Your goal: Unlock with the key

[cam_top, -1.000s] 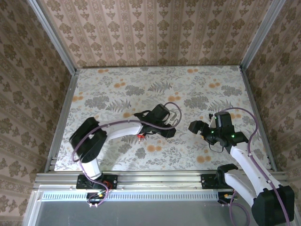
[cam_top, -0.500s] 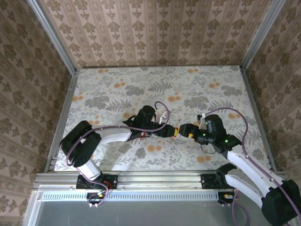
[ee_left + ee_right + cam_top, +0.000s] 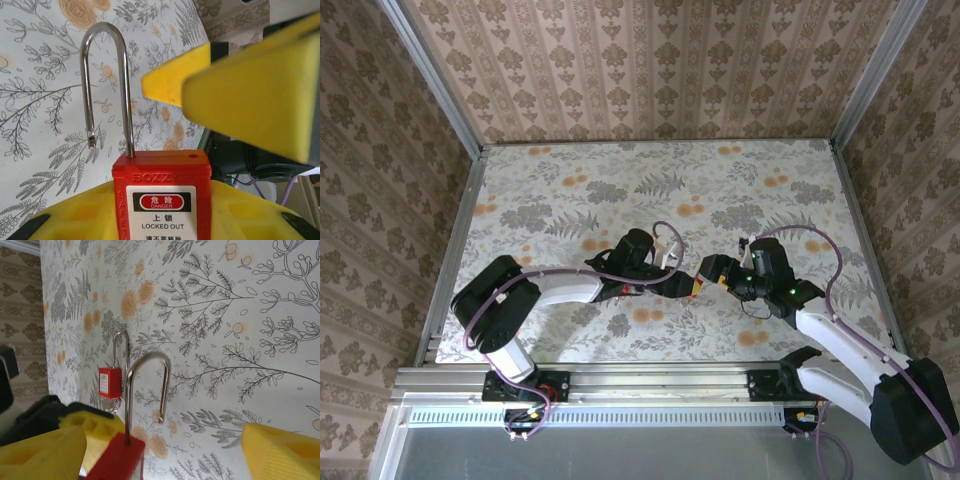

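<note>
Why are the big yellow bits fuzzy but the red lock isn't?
Left wrist view: the red plastic padlock is sharp, but the right gripper's yellow padded fingers sit too close to the lens and blur. Right wrist view: those same fingers are fuzzy at the bottom corners, the flowered tabletop crisp.

The floral-patterned table (image 3: 570,190) carries a small red padlock (image 3: 110,382) lying near its middle.

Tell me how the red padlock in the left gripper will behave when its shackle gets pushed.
The padlock looks rigid, its plastic-looking body probably light. The shackle stands open, free end out, so a push likely swivels it. Its polished metal may be slippery.
</note>
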### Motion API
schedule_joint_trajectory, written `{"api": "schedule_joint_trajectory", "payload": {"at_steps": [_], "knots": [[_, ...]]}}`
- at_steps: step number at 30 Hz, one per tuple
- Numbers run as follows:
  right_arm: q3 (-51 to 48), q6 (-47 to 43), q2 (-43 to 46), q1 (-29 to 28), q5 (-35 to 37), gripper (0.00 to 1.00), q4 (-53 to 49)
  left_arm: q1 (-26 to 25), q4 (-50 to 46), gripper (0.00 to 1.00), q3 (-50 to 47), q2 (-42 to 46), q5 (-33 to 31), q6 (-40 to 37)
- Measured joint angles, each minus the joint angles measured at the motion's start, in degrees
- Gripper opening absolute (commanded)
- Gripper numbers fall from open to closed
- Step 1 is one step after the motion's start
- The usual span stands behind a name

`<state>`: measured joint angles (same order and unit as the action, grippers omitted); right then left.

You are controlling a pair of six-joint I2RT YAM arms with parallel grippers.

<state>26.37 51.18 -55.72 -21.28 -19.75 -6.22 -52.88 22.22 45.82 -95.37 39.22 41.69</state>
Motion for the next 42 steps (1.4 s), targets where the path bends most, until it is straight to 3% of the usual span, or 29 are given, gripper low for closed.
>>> {"api": "schedule_joint_trajectory", "payload": {"at_steps": [4,20,30,35,38,42], "knots": [[0.2,1.8,-3.6,0.0,-0.2,0.71,2.6,-0.7,-1.2,0.06,0.0,0.0,0.0,-1.4],[0.0,10.8,-6.1,-7.0,-1.3,0.58,6.1,-0.7,-1.2,0.08,0.0,-3.5,-0.3,-3.2],[-0.2,14.2,-11.0,-8.9,-1.0,0.4,6.8,-0.8,-2.8,0.08,0.0,-3.6,-0.4,-4.9],[-0.1,14.8,-11.7,-9.4,-0.3,0.2,6.2,-0.8,-3.4,0.09,0.0,-3.7,-0.6,-5.8],[0.6,14.6,-12.2,-9.5,-0.2,0.1,4.4,-1.0,-3.6,0.19,-0.1,-3.7,-0.8,-6.2],[3.7,12.8,-13.7,-9.5,-0.2,0.05,0.0,-1.0,-3.5,0.53,-0.2,-3.7,-1.0,-6.6]]}}
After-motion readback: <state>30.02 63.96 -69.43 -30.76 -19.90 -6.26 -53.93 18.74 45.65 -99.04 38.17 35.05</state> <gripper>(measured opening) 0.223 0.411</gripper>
